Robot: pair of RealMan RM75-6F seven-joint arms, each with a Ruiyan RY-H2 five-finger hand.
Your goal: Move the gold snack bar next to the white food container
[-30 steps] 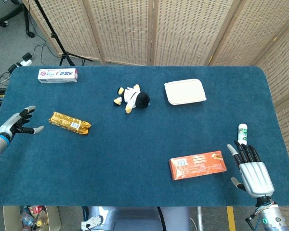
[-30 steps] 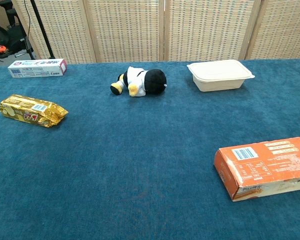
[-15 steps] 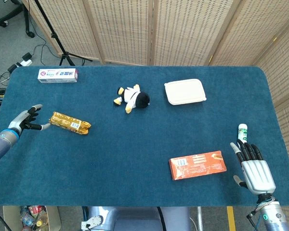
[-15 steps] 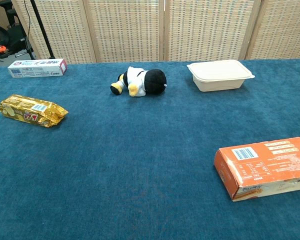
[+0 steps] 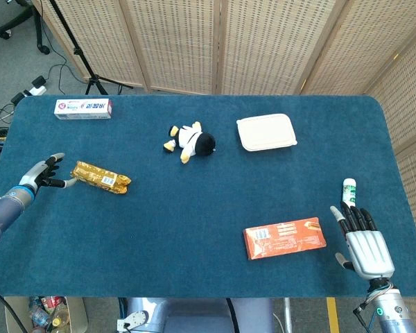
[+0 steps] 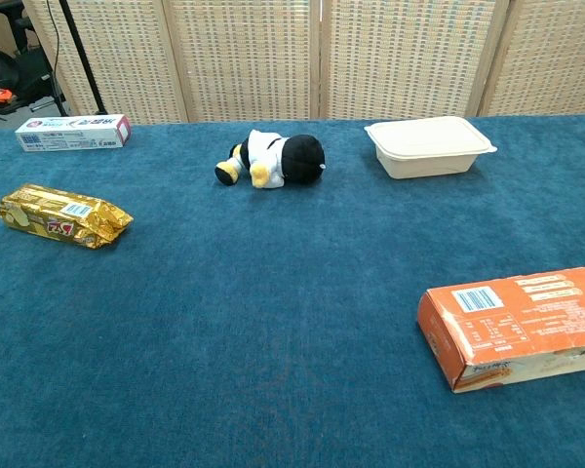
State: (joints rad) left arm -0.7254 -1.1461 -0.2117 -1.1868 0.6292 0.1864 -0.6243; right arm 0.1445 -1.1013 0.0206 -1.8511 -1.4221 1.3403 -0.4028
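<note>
The gold snack bar (image 5: 100, 177) lies flat on the blue counter (image 5: 194, 222) toward its left side, its long axis slanting from far-left to near-right, with a small white label on its top face. The left robot hand (image 5: 45, 175) sits at the bar's left end, fingers spread apart and holding nothing; one fingertip reaches to the end of the wrapper, and whether it actually touches cannot be told from the head view. In the chest view only the tips of that hand show at the left edge of the frame, just beside the bar.

The white food container (image 5: 266, 132), lid closed, stands on the far right-of-centre part of the counter, well apart from the snack bar. Between the two, closer to the container, a plush penguin (image 5: 190, 142) lies on its side. A white toothpaste box (image 5: 82, 108) with red and blue print rests near the far left corner.

On the near right, an orange carton (image 5: 285, 238) lies flat with its barcode toward the left. The right robot hand (image 5: 363, 243) hovers palm-down just right of it, fingers extended and slightly apart, gripping nothing. A small white tube with green print (image 5: 349, 191) stands just beyond its fingertips.
</note>
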